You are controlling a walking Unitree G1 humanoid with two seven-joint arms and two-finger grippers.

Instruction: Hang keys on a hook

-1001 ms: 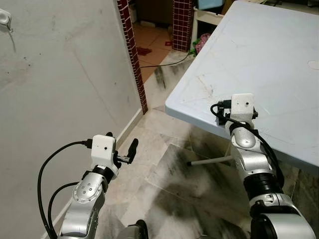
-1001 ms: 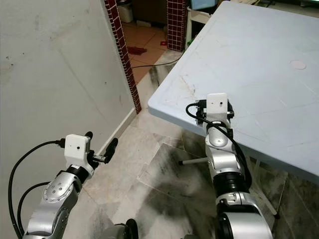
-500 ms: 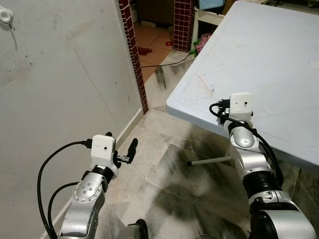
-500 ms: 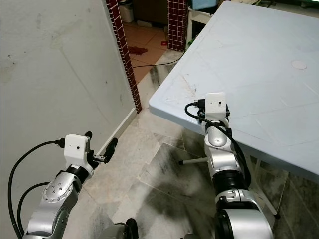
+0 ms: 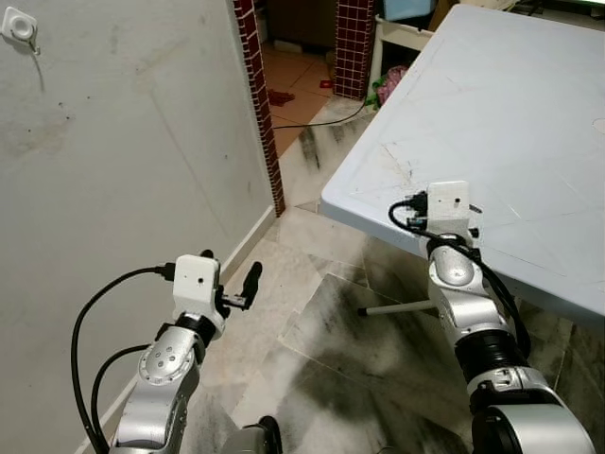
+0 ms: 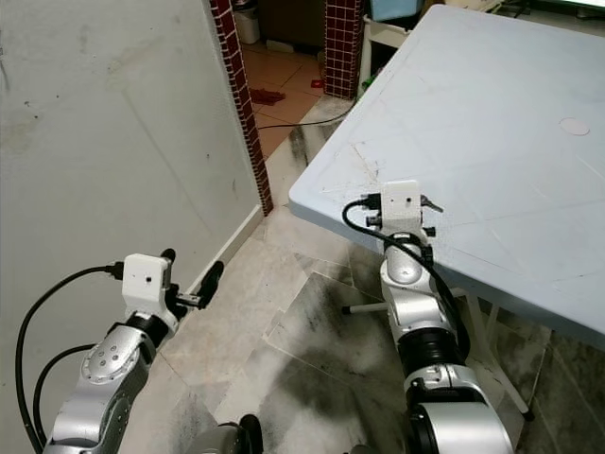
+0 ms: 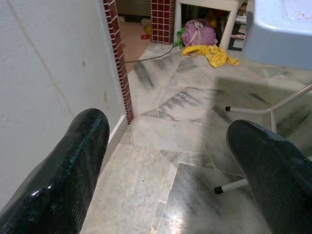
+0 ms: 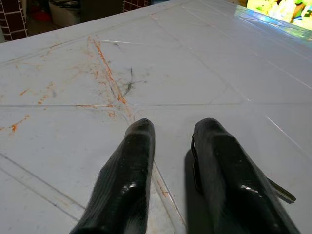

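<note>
A small white hook (image 5: pixel 20 25) is fixed high on the grey wall, far up to my left. My right gripper (image 8: pixel 173 127) hovers low over the near corner of the pale blue table (image 5: pixel 529 113), behind its white wrist camera (image 5: pixel 448 200). Its fingers are nearly together, and a metal key (image 8: pixel 281 190) juts out beside one finger, with a ring at that finger's inner edge. Thin key tips (image 6: pixel 430 202) stick out beside the wrist camera. My left gripper (image 5: pixel 232 271) is held low near the wall over the marble floor, open and holding nothing.
A red brick pillar (image 5: pixel 257 95) ends the wall, with a doorway and a black cable (image 5: pixel 326 118) on the floor behind it. The table's white leg (image 5: pixel 397 306) crosses under the table. Clothes (image 7: pixel 209 46) lie on the floor farther off.
The whole view has shifted, so the hook and table sit further right in the frame. The right wrist has turned a little, and key tips now show beside its camera.
</note>
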